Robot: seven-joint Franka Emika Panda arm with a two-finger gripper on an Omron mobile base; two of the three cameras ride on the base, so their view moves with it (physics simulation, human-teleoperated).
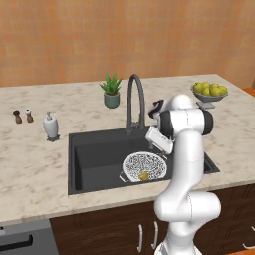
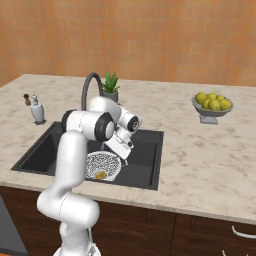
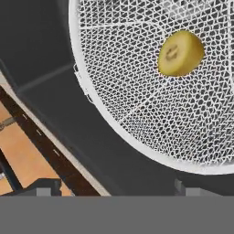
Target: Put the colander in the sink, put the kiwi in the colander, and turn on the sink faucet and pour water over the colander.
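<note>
The kiwi (image 3: 180, 53) is a small yellowish-brown oval with a darker dimple at one end, lying loose on the fine white mesh of the colander (image 3: 137, 91), which sits in the dark sink (image 1: 94, 154). In my hand view the fruit is at the upper right, well above my gripper (image 3: 116, 187), whose fingertips (image 3: 43, 187) stand spread wide at the bottom, grasping nothing.

Glossy white, rounded arm (image 1: 188, 164) segments with dark joint bands, small dark fingertips (image 3: 43, 186).
</note>
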